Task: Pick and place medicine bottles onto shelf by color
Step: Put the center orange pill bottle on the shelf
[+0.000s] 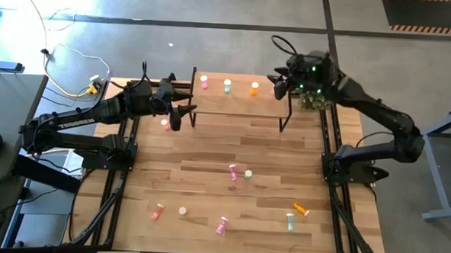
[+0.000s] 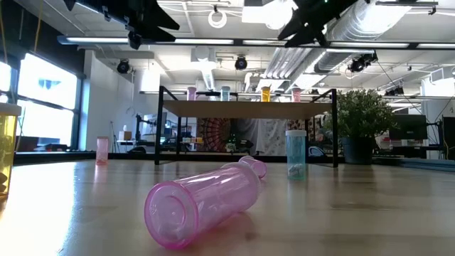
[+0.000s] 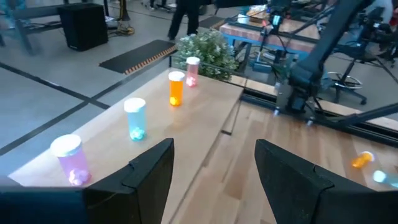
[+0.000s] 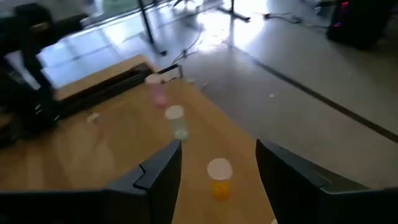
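Seen from above, left to right. The left claw hangs released and empty by the shelf's left end, a pink bottle standing on the bench just beside it. On the shelf stand four bottles in a row: pink, pale green, orange and a further pink one at the right end. The right claw hovers released, holding nothing, near that end. Loose bottles lie across the near bench, among them a toppled pink pair. To do the step well, I judge each new bottle should be lowered upright behind its own colour, approached from above, clear of its standing neighbours.
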Robot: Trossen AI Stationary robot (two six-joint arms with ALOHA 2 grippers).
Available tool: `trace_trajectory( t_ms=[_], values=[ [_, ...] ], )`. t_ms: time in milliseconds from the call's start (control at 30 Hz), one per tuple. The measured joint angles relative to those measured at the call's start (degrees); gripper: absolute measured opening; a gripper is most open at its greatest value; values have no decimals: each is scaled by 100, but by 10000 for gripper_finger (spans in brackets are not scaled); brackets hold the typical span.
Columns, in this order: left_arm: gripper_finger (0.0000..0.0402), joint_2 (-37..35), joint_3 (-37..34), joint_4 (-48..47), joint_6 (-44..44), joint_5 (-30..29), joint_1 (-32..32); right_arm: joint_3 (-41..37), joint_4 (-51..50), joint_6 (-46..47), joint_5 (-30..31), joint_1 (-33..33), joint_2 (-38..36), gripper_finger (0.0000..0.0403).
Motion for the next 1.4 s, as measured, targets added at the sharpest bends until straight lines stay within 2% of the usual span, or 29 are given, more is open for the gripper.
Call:
trace_trajectory(
  t_ms=[233,400,633,767,1100,1400],
  values=[
    [215,37,0,0,-1,0,300,211,-929,-1150,-1756,-472,646,197],
    [215,34,0,86,-12,0,416,204,-968,-1720,-2388,-516,1231,197],
    [215,34,0,86,-136,-15,455,195,-717,-2046,-2421,-323,1796,197],
    [215,34,0,86,-154,-20,455,195,-616,-2028,-2139,-244,1977,197],
    [215,34,-1,86,-154,-17,455,195,-586,-1912,-1474,-175,2060,197],
    [215,34,-2,86,-154,-19,455,195,-360,-1912,-1393,-175,2060,197]
  ],
)
